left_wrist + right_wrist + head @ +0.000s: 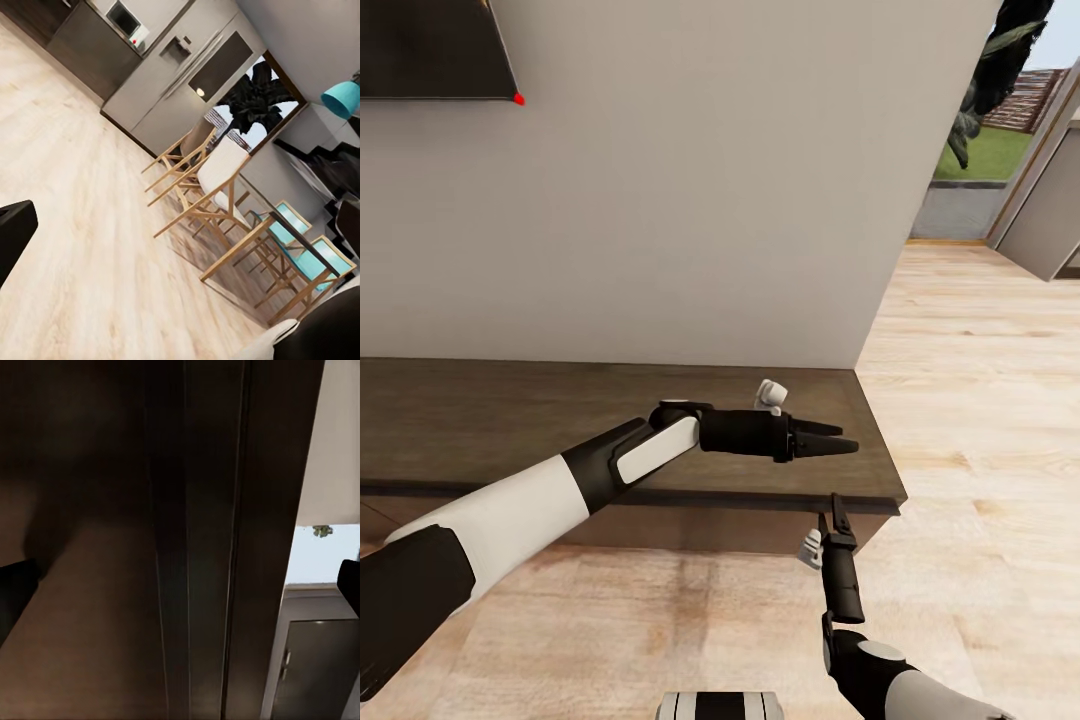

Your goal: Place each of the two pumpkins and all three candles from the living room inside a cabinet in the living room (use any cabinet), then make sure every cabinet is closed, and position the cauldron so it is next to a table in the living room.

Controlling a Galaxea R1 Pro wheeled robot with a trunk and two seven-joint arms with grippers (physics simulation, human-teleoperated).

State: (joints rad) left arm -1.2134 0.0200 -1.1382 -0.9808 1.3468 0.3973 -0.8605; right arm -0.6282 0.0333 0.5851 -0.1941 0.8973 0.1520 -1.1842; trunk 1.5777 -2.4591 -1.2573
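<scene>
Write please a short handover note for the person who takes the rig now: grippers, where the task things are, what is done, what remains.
Left gripper: empty, held level over the right end of the cabinet; fingers wide apart, open.
Right gripper: open, empty, pointing up at the cabinet's front edge near its right corner.
Cabinet top is bare; what shows of its front looks closed.
No pumpkins, candles or cauldron in sight, so progress cannot be judged.
Left to do: check the cabinet's contents, close all fronts, put the cauldron beside the table.
</scene>
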